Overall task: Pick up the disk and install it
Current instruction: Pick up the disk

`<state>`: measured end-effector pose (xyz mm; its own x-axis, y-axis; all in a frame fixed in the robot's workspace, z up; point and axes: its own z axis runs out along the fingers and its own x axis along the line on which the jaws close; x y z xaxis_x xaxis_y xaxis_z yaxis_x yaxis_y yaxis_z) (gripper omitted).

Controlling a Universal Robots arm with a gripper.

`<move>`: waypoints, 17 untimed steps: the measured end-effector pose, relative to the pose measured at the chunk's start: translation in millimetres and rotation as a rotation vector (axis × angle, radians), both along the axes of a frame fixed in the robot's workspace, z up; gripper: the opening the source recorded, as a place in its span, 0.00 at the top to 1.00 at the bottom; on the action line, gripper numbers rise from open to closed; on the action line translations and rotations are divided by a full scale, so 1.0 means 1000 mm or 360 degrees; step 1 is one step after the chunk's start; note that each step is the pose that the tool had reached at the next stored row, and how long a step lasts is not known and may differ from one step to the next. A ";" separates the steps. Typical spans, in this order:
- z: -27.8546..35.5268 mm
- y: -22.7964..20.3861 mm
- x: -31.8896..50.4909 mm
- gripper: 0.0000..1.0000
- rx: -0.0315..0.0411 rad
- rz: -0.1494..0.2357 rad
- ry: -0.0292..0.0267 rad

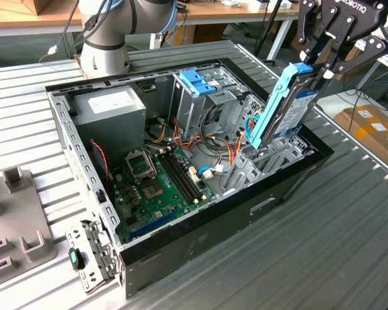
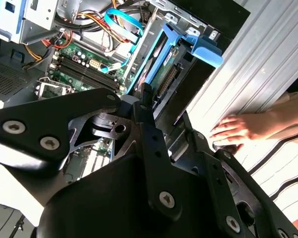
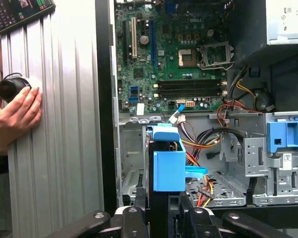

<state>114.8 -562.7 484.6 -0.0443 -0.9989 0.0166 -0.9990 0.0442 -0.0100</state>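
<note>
The hand point(image 1: 315, 63) is clenched on the top end of the disk point(image 1: 281, 106). It holds the disk on edge, tilted over the open computer case point(image 1: 291, 187) at the exterior view's right end, probably to line it up with the metal bay point(image 1: 265, 161) underneath. The disk is a dark slab with bright blue rails and a pale label. A person's fingers point(image 3: 22, 106) press on the desk point(image 1: 349, 245) beside the case.

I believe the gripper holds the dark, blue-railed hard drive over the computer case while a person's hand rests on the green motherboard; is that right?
In the first wrist view the hand rests on the ribbed metal table beside the case, not the motherboard. The gripper holds the hard drive.
</note>
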 end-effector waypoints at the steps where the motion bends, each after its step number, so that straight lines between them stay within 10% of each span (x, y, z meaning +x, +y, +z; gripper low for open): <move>1: -0.0009 -0.0001 0.0000 0.65 0.0000 0.0004 0.00000; 17: -0.0160 0.0011 -0.0005 0.65 0.0000 0.0012 0.00000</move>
<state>114.4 -561.6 468.7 -0.0368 -0.9992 0.0166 -0.9993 0.0367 -0.0100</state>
